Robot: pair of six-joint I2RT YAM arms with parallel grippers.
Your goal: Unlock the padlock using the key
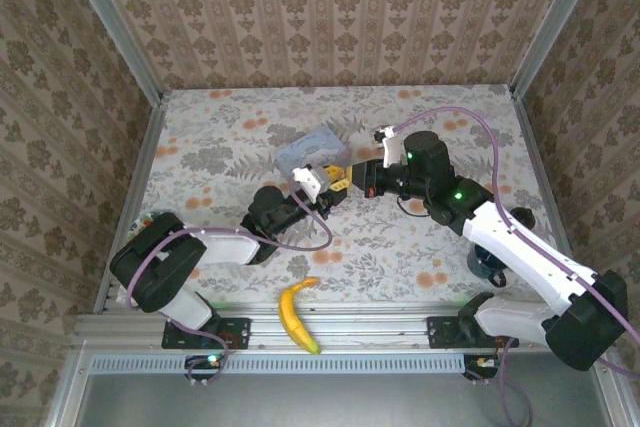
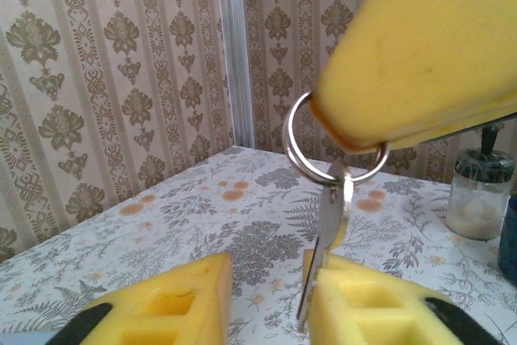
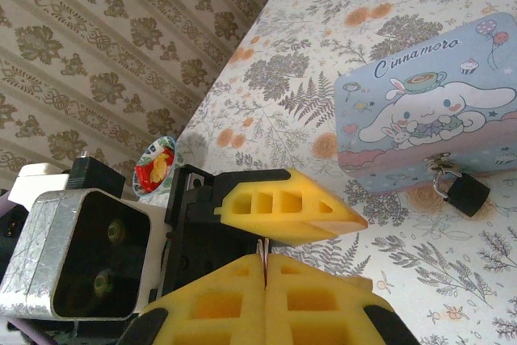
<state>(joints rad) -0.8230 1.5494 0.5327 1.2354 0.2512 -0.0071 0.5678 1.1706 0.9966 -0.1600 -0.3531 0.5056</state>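
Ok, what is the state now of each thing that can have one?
Tin: closed.
Padlock: shut, hanging on the tin.
Key: hanging in the air, not in the padlock.
Right gripper: shut on the key.
Left gripper: open, at the key's lower end.
Banana: unpeeled.

Looking down from high above the near edge onto the whole bench (image 1: 230, 137); close in from each wrist, facing one another.

Here's a robot test booth dressed up like a home: patterned wallpaper panels (image 1: 330, 17) set in aluminium framing (image 1: 115, 22), a floral tabletop (image 1: 220, 147), the left arm (image 1: 215, 245) and right arm (image 1: 530, 257) bolted to a metal rail (image 1: 380, 322).
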